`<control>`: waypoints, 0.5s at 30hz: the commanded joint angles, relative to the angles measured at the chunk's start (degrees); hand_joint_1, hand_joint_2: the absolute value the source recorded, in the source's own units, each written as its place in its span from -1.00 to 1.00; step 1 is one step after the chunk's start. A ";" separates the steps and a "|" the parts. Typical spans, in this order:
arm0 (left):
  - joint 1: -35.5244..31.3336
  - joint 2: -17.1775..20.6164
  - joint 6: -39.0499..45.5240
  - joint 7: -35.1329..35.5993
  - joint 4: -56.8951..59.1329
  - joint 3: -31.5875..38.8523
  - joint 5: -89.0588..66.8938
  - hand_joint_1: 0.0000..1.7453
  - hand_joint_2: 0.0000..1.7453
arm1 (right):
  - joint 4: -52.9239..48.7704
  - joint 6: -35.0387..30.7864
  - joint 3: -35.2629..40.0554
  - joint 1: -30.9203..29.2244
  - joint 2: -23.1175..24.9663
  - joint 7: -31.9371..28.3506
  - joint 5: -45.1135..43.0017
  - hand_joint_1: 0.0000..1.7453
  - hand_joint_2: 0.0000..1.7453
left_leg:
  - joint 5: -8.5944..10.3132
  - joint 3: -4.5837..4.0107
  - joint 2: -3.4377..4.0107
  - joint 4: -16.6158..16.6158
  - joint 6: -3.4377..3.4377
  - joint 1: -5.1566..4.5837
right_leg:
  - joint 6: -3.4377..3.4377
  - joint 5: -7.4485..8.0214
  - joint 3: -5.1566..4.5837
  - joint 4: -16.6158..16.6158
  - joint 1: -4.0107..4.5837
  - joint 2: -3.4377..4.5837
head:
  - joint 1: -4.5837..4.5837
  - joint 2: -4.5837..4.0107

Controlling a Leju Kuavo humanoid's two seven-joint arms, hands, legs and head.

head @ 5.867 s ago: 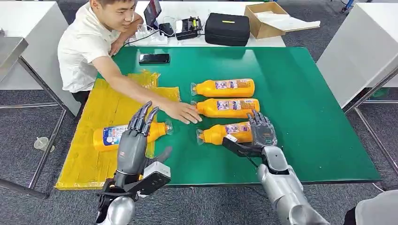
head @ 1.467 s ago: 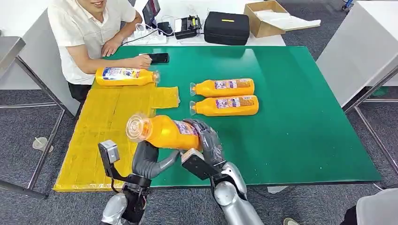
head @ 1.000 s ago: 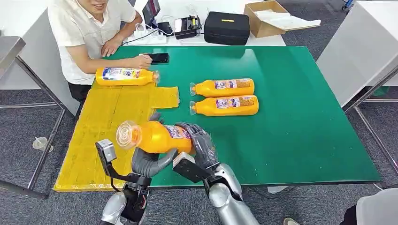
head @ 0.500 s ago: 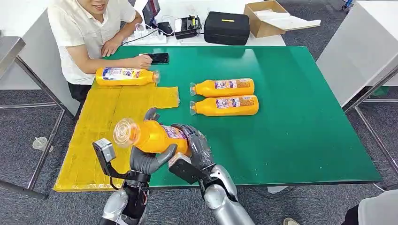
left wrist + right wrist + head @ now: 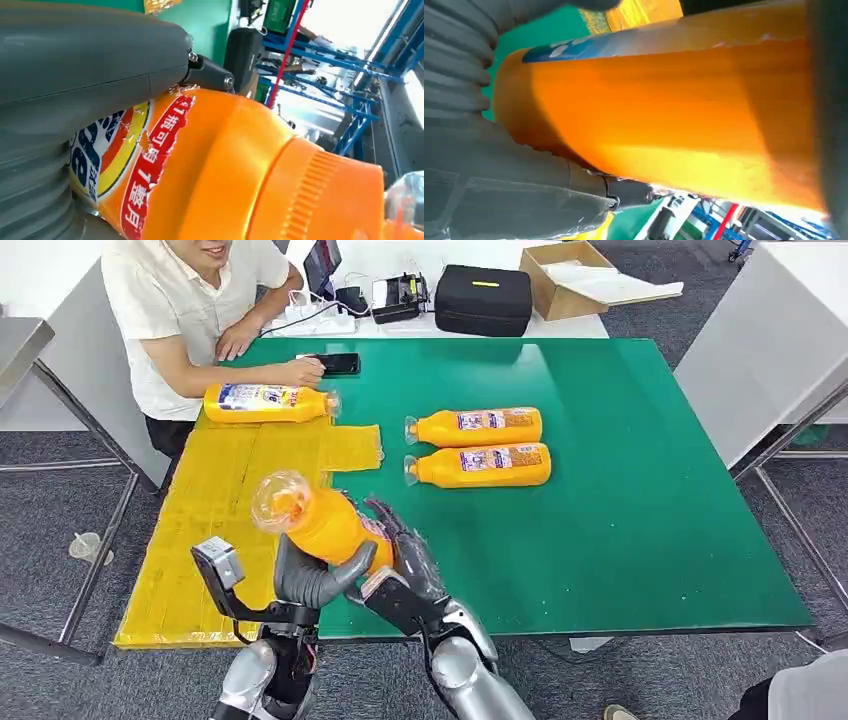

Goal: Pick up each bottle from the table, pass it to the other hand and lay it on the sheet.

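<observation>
**Handover in progress: bottle held by the left hand above the desk's near edge**

The held bottle [image 5: 318,522] sits in the air between the two hands, above the near edge of the desk [image 5: 620,540], close to where the green surface meets the yellow sheet [image 5: 215,520]. Its long axis is tilted: the clear cap end points up and toward the robot's left, over the sheet, and the base end points down toward the right hand.

The left hand [image 5: 308,575] is under the bottle's body, its thumb and fingers curled up around it from below. The right hand [image 5: 403,558] lies against the base end, fingers open along the far side of the body. The right wrist view shows grey fingers pressed against the orange wall at both ends of the picture. Both hands therefore touch the bottle; the right hand is open and does not grip.

Judgement: the sheet lies on the left hand's side, so the left hand is the nearer carrier for the lay-down. The coming move depends on the right hand moving away without dragging the base.

One bottle on the sheet [image 5: 268,402] lies at the far end, by a person's hand [image 5: 303,371]. Two waiting bottles [image 5: 478,445] lie side by side on the green, caps toward the sheet.
</observation>
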 commanded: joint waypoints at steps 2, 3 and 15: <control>-2.12 -2.69 0.15 -0.71 0.48 -0.25 -0.59 1.00 1.00 | 5.09 -0.53 0.39 -0.46 -0.33 -1.02 -2.00 -1.00 1.00 | -0.04 0.09 -0.09 0.01 0.02 0.02 | -0.13 -0.06 0.15 -0.02 0.05 -0.15 | 0.00 0.00; -1.95 -2.32 0.56 -1.70 -0.26 -0.02 -2.10 1.00 1.00 | 4.25 -2.08 -0.61 0.13 -0.24 -1.08 -2.20 -1.00 1.00 | -0.19 0.31 -0.11 0.11 0.03 0.06 | -0.31 -0.22 0.42 0.04 0.12 -0.25 | 0.00 0.00; -1.73 0.85 16.18 2.41 -4.44 7.01 -42.99 1.00 1.00 | -10.81 -30.53 -21.91 6.40 -0.83 -0.60 15.52 -1.00 -1.00 | 0.01 0.02 -0.11 -0.03 0.02 -0.03 | -0.10 -0.03 0.08 -0.03 -0.01 -0.15 | 0.00 0.00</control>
